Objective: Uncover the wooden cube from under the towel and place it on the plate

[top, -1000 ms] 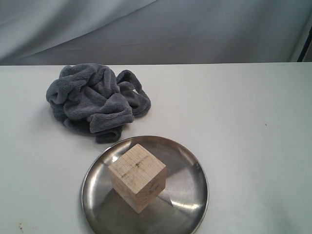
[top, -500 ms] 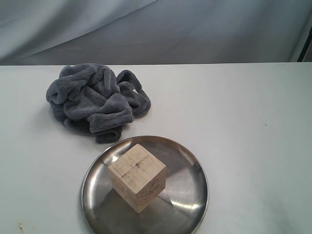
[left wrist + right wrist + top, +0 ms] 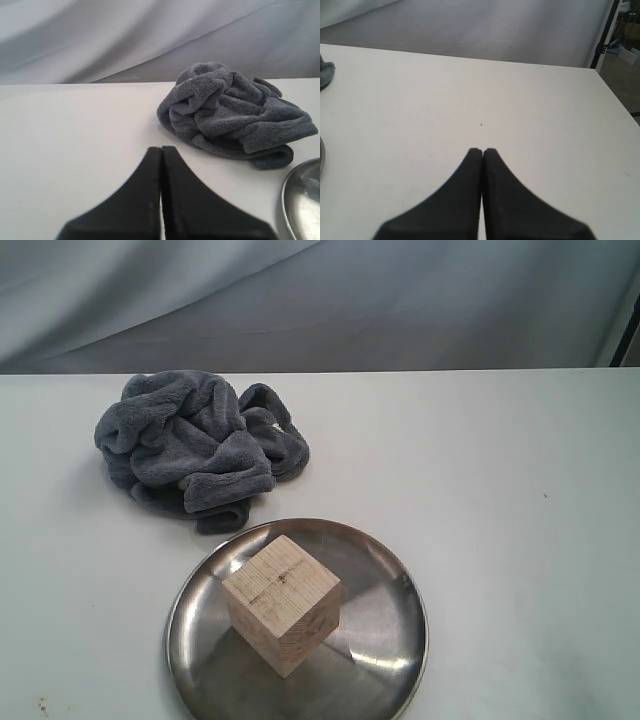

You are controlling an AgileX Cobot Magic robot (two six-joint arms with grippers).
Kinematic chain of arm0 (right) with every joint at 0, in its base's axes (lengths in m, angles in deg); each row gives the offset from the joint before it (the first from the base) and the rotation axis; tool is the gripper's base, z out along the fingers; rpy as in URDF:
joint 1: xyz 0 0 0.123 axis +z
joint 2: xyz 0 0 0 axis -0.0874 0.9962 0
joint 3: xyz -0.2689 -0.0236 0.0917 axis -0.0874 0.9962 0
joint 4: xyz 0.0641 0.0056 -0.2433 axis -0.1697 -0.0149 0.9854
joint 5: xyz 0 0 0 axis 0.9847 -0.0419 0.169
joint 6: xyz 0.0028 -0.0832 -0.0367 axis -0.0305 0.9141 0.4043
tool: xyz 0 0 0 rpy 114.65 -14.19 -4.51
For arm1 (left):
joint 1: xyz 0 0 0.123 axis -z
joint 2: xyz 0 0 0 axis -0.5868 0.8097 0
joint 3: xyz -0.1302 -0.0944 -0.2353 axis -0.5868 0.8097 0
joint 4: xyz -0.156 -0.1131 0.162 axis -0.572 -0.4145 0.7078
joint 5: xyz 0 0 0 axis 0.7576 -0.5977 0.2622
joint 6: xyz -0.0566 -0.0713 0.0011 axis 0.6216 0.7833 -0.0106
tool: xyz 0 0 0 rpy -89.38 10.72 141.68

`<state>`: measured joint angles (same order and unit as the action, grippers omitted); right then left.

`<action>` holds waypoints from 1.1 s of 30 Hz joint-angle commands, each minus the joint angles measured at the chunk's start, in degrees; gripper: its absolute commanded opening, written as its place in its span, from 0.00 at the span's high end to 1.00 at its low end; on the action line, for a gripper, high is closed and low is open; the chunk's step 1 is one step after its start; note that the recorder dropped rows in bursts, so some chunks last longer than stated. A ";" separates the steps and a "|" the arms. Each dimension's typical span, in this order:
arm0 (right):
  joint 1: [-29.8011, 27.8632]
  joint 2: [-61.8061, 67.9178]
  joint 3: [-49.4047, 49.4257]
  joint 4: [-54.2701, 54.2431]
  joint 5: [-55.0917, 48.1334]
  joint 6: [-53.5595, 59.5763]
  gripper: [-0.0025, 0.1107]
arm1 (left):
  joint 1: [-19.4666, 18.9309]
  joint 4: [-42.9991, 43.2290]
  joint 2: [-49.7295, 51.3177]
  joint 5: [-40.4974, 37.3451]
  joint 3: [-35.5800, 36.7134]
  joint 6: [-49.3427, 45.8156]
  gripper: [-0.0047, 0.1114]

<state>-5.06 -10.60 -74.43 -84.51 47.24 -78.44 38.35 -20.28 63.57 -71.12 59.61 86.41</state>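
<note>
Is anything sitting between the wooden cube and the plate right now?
Nothing visible does: the wooden cube rests directly on the plate, and the towel lies crumpled beside the plate, not covering the cube.

Wooden cube (image 3: 281, 602) on plate (image 3: 390, 625), towel (image 3: 196, 445) beside

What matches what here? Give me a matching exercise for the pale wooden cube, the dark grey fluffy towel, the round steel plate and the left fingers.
1. pale wooden cube
2. dark grey fluffy towel
3. round shiny steel plate
4. black left fingers

A. crumpled on the white table
B. pressed together, empty
C. standing on the plate
D. underneath the cube

Pairs: 1-C, 2-A, 3-D, 4-B
</note>
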 commanded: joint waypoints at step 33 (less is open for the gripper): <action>-0.46 -0.37 0.21 -0.29 0.14 0.20 0.98 | -0.14 -0.03 -0.12 8.95 6.89 0.43 0.96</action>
<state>-5.06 -10.60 -74.43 -84.51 47.24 -78.44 38.35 -20.53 63.57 -61.96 66.21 86.41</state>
